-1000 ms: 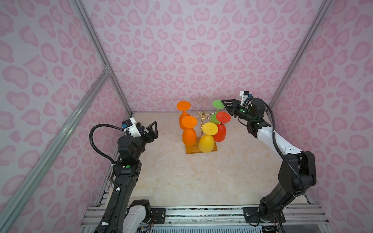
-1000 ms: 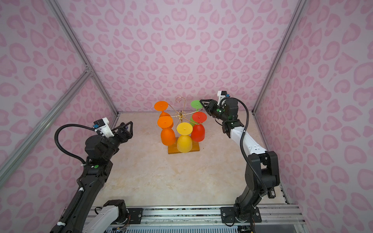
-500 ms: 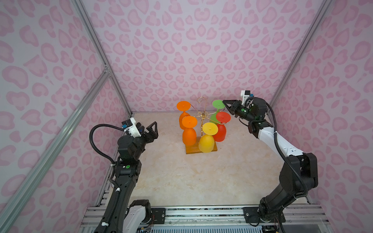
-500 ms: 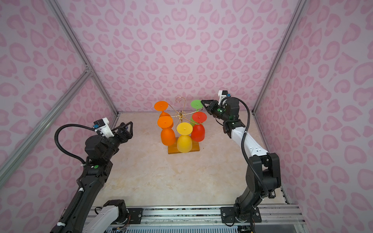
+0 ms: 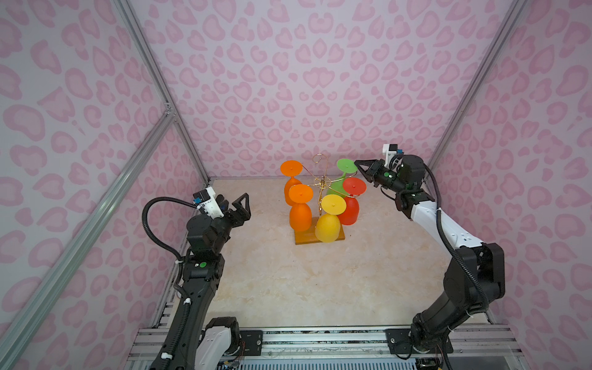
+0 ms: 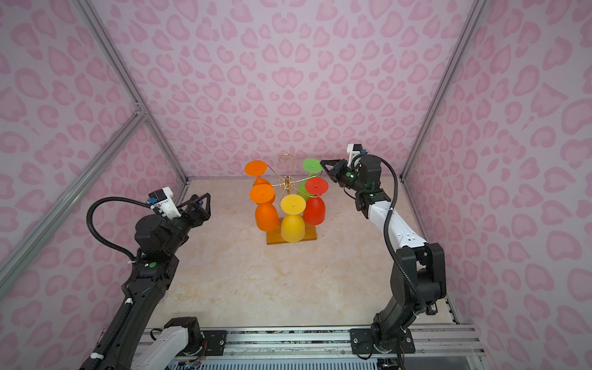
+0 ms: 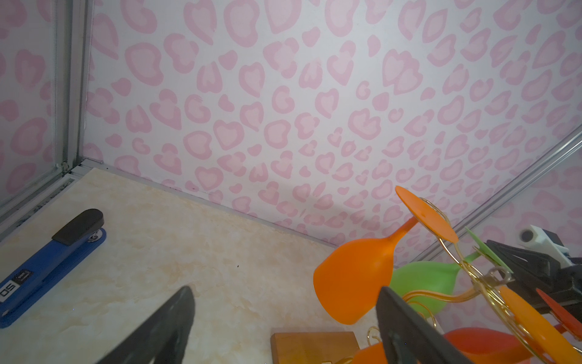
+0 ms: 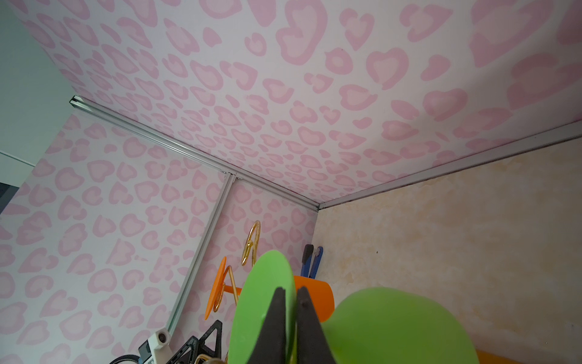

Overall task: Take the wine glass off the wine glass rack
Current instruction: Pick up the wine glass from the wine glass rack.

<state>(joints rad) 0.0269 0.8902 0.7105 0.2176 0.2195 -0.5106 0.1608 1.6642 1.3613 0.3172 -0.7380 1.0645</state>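
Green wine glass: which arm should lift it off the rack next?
Right. The right gripper is shut on the foot of the green wine glass; the left gripper hangs open, well short of the wine glass rack.

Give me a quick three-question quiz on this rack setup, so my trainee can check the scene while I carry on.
1. True or false: the left gripper is shut.
2. Which glass's foot is the right gripper pinching? A red, B green, C yellow.
3. How many glasses hang on the wine glass rack?

Key:
1. False. It is open and apart from the rack.
2. B, the green wine glass.
3. Five.
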